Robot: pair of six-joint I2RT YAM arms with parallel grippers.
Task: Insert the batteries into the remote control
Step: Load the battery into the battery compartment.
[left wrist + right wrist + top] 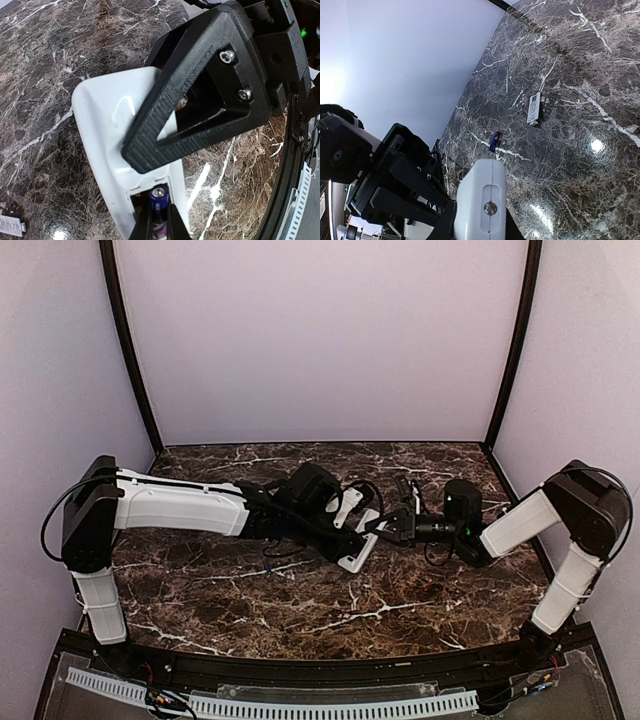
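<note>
— The room?
— A dark white-veined marble desk (250, 590) with pale lilac walls (320, 340) around it.
— And the jaws?
— The right jaws clamp the small white oblong remote control (105, 130). The left jaws pinch a slim purple battery (159, 205) at its bay, which the frame edge cuts off.
— Another?
— A second purple battery (493, 141) lies on the desk beyond the right jaws.

walls (320, 340): plain lilac | table (300, 625): dark marble, white veins | posts (128, 350): black

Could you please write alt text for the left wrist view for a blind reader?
A white remote control, back up, shows an open bay where the left gripper pinches a bluish-purple battery at the frame's bottom. A black triangular finger of the right gripper clamps across the remote, over a dark marble table.
</note>
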